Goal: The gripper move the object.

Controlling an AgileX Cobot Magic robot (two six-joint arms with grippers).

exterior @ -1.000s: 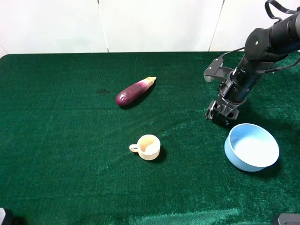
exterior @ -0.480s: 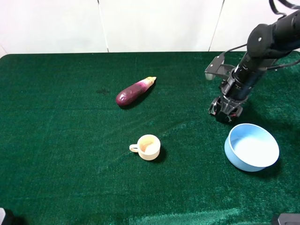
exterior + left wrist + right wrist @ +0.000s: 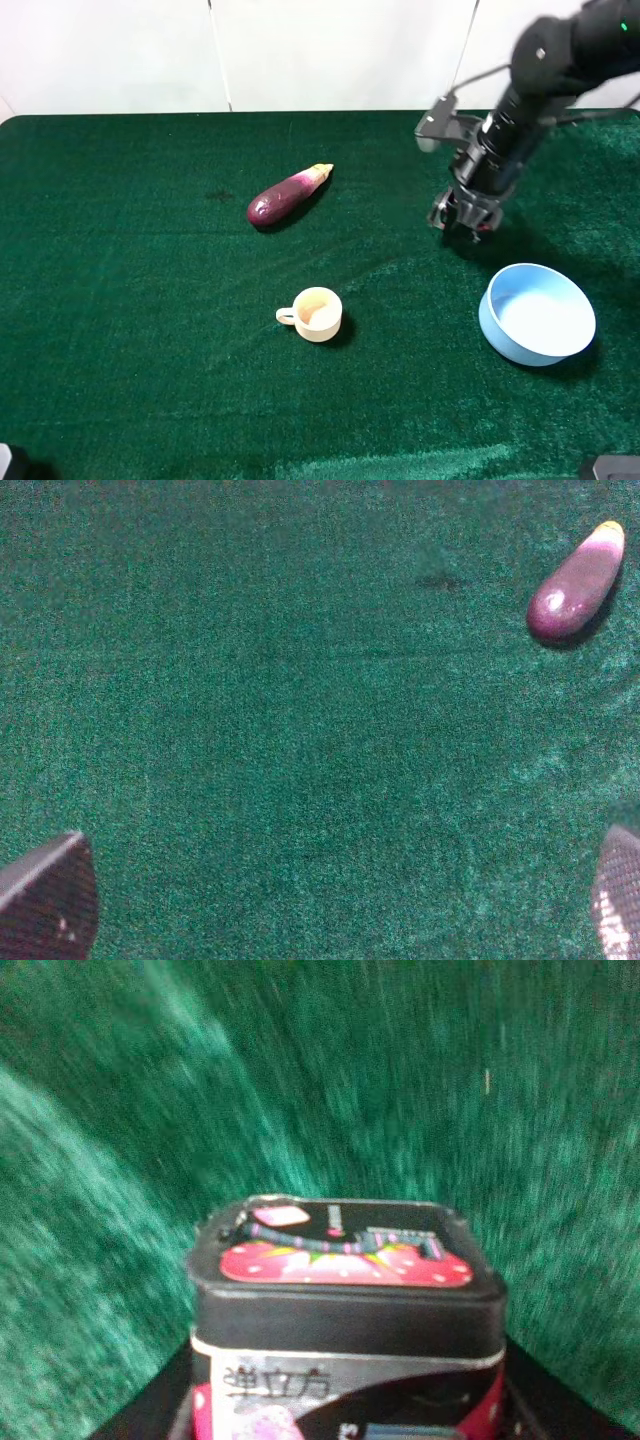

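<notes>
My right gripper (image 3: 462, 218) is shut on the small black box with pink and white markings (image 3: 345, 1300) and holds it above the green cloth at the right, behind the blue bowl. In the exterior high view the box (image 3: 470, 226) is mostly hidden in the claw. The right wrist view is blurred around the box. My left gripper (image 3: 330, 900) is open and empty; only its two fingertips (image 3: 45, 895) show, over bare cloth, with the eggplant far from them.
A purple eggplant (image 3: 287, 194) lies at mid-table and also shows in the left wrist view (image 3: 577, 582). A cream cup (image 3: 315, 314) stands in front of it. A light blue bowl (image 3: 537, 313) sits at the right front. The green cloth (image 3: 130, 270) covers the table.
My right gripper, with the box in it, has risen and moved a little left and toward the back, away from the blue bowl. Nothing else has moved.
</notes>
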